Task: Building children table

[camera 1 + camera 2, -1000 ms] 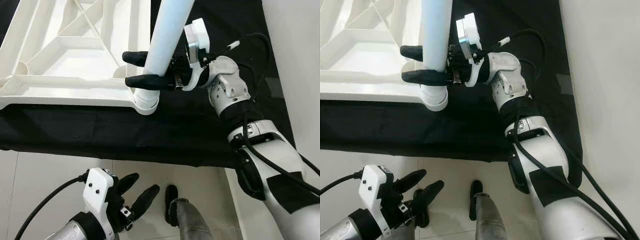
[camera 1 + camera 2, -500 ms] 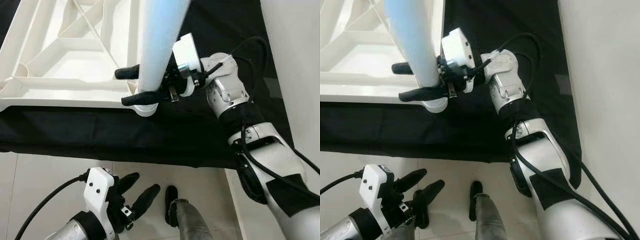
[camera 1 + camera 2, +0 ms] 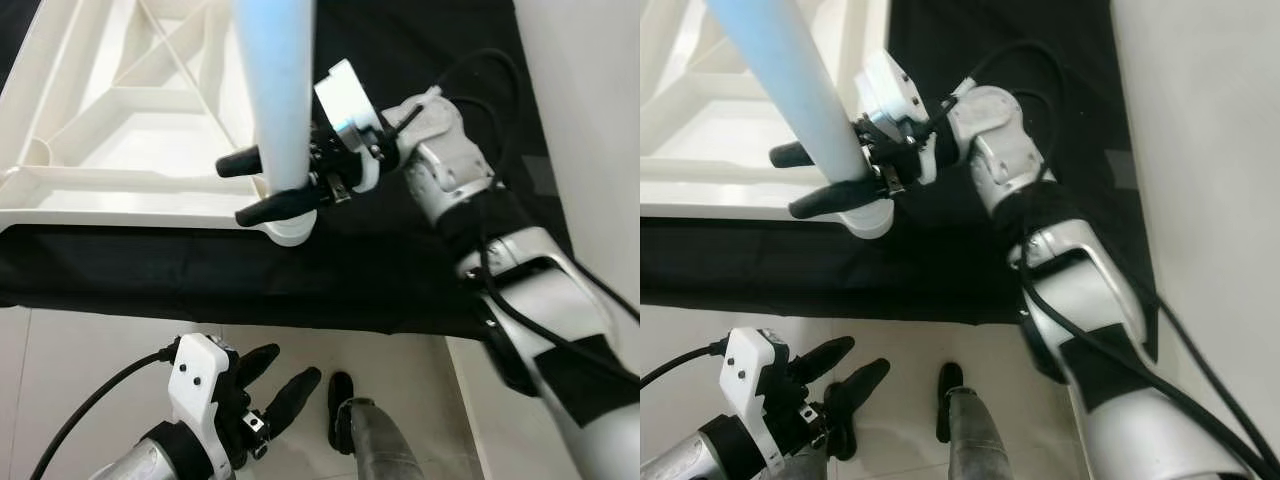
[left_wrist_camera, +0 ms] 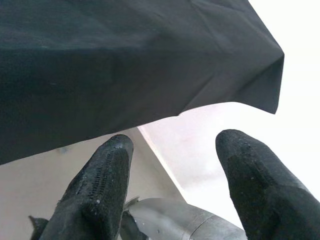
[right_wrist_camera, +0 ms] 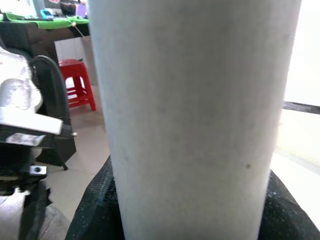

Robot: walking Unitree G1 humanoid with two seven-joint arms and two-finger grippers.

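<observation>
— Largest first? Upturned white tabletop [image 3: 120, 130] lying on black cloth [image 3: 150, 270], beyond the right jaws [image 3: 268, 186].
— And the leg? White table leg [image 3: 275, 90] clenched between those jaws, foot at the corner socket [image 3: 288, 222], tilted.
— Left jaws [image 3: 275, 385]? Released, hanging low over pale floor [image 3: 90, 350].

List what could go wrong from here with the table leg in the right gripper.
1. The table leg leans over its corner socket on the upturned tabletop; pressed in tilted, it may jam or go in crooked.
2. The right gripper clamps the smooth leg near its base, so it could slip.
3. The left gripper hangs low, so nothing steadies the tabletop on the black cloth.
</observation>
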